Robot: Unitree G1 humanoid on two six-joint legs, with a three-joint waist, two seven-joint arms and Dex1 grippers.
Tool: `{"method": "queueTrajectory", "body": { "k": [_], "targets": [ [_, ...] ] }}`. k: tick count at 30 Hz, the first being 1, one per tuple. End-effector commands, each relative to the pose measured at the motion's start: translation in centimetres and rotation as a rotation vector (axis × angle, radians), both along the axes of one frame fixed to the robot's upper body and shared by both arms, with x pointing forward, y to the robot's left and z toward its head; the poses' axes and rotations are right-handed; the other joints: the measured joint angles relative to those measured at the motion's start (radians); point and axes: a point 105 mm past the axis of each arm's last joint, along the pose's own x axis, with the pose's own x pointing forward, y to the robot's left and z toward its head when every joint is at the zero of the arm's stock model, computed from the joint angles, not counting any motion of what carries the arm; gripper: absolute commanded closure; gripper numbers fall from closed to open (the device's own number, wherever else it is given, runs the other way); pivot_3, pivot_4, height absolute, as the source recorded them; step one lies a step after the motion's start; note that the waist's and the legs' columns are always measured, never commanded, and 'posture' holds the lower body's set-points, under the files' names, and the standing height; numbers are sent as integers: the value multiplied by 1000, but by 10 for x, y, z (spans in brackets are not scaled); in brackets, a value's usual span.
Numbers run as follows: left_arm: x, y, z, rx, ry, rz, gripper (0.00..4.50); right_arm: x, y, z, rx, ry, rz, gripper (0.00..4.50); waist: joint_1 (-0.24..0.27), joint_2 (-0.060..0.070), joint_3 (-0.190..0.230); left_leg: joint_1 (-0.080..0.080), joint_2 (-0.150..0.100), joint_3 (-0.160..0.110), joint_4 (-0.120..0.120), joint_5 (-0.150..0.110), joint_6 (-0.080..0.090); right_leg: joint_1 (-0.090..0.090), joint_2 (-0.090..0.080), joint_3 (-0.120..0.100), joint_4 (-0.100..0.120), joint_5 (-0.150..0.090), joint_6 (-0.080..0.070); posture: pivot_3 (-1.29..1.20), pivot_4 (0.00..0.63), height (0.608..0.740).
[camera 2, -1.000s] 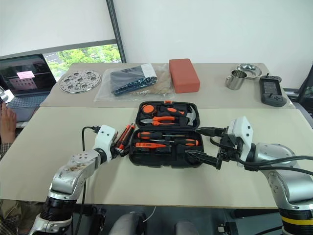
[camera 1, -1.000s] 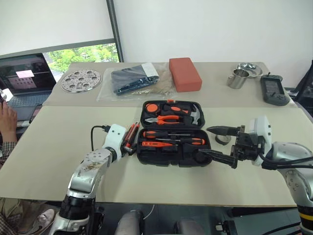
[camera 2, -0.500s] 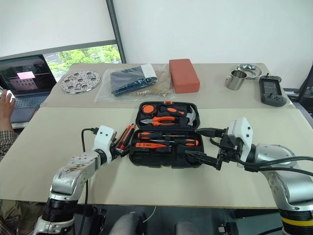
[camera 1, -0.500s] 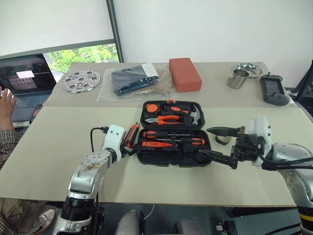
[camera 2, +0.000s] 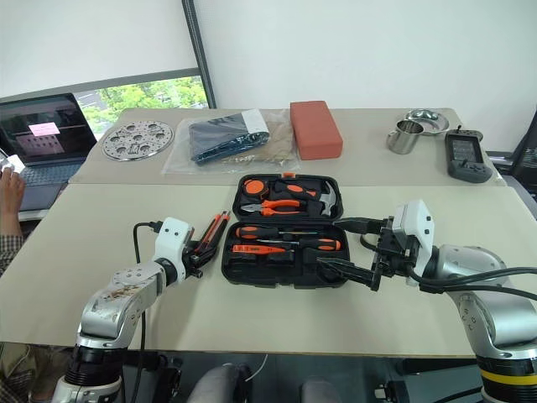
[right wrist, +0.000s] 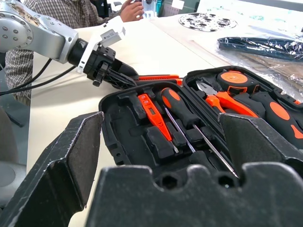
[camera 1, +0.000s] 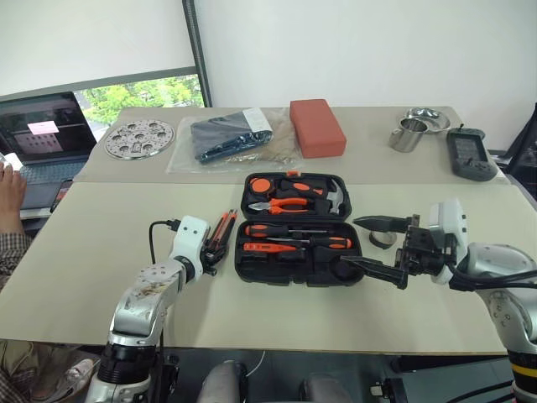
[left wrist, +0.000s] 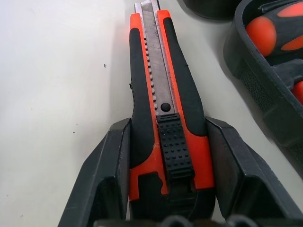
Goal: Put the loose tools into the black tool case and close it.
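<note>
1. We've got the black tool case (camera 1: 298, 227) lying open around the middle of the near tabletop, lid back, two screwdrivers (camera 1: 295, 236) and the slim orange tester (camera 1: 270, 248) sitting in its front half.
2. The utility knife (left wrist: 163, 109) lies flat on the tabletop just beside the case's left edge, blade end pointing toward the far edge.
3. Our left gripper (left wrist: 166, 198) has its fingers (left wrist: 108, 175) pressed on both sides of the knife's back end, so it's pinching it.
4. Our right gripper (camera 1: 367, 245) hangs spread wide at the case's right end, nothing in it.
5. A small dark tape roll (camera 1: 383, 238) sits on the tabletop right of the case.
</note>
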Motion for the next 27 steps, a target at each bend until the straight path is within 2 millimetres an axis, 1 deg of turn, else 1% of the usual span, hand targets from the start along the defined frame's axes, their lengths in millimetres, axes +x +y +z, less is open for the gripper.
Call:
{"method": "queueTrajectory", "body": {
  "k": [1, 3, 4, 6, 7, 9, 11, 13, 15, 17, 22, 24, 27],
  "targets": [
    [8, 7, 20, -39, -117, -36, 2719, -1, 1, 12, 12, -58, 9, 0, 0, 0, 0, 0, 0, 0, 0, 0, 0, 0, 0, 0, 0, 0, 0, 0, 150, 740],
    [14, 14, 37, -57, -208, -77, 2719, -1, -1, 12, 14, -58, 4, 0, -2, 0, 0, 0, 0, 0, 0, 0, 0, -1, 0, 0, 0, 0, 0, 0, 150, 740],
    [15, 14, 51, -74, -261, -139, 2719, -1, -2, 12, 15, -57, 2, 0, -2, 1, 0, 0, 1, 0, -1, 0, 0, -1, 1, 0, 0, 0, 0, 0, 150, 740],
    [15, 14, 70, -49, -343, -271, 2719, -1, -4, 11, 15, -55, -2, 0, -2, -1, 1, 0, 1, 0, -1, 0, -1, -1, 1, -1, 0, 0, 0, 0, 150, 740],
    [13, 10, 76, -31, -370, -351, 2719, -1, -5, 11, 15, -54, -4, 0, -1, -1, 1, 0, 1, 0, -1, 1, -1, -1, 1, -1, 0, 0, 0, 0, 150, 740],
    [2, -7, 86, -13, -412, -574, 2719, 0, -5, 10, 15, -52, -7, 0, -1, 0, 0, 0, 1, 1, -1, 0, -1, -1, 0, -1, -1, 0, 0, 0, 150, 740],
    [-7, -22, 89, 16, -424, -759, 2719, 1, -5, 9, 15, -51, -8, 0, 3, 0, 0, 0, 0, 2, -2, 0, 0, -1, -1, -1, -2, 0, 0, 0, 150, 740],
    [-13, -33, 87, 65, -411, -891, 2719, 1, -5, 9, 15, -50, -9, 0, 5, 0, 0, -1, -1, 2, -1, 0, 1, 0, -2, -1, -2, 0, 0, 0, 150, 740],
    [-23, -46, 78, 124, -366, -1058, 2719, 0, -6, 8, 12, -47, -14, 0, 3, 0, 0, -1, 0, 2, -1, -1, 1, -1, -1, -1, -2, 0, 0, 0, 150, 740],
    [-26, -55, 69, 168, -325, -1142, 2719, -1, -8, 7, 5, -47, -23, 0, 0, 1, 0, -1, 0, 2, -1, 0, 1, -1, 1, -1, -2, 0, 0, 0, 150, 740],
    [-30, -70, 53, 231, -262, -1258, 2719, -5, -10, 6, 4, -45, -39, 0, -7, 1, 0, -1, 1, 2, -1, 0, 1, -1, 3, 0, -2, 0, 0, 0, 150, 740],
    [-25, -73, 43, 281, -235, -1265, 2719, -7, -10, 5, 5, -44, -44, 0, -7, 1, 0, -1, 1, 2, -1, -1, 1, -1, 3, 0, -2, 0, 0, 0, 150, 740],
    [-21, -75, 37, 308, -212, -1262, 2719, -8, -10, 5, 4, -43, -48, 0, -7, 1, 0, -1, 1, 2, -1, -1, 1, -1, 3, 0, -1, 0, 0, 0, 150, 740]
  ]
}}
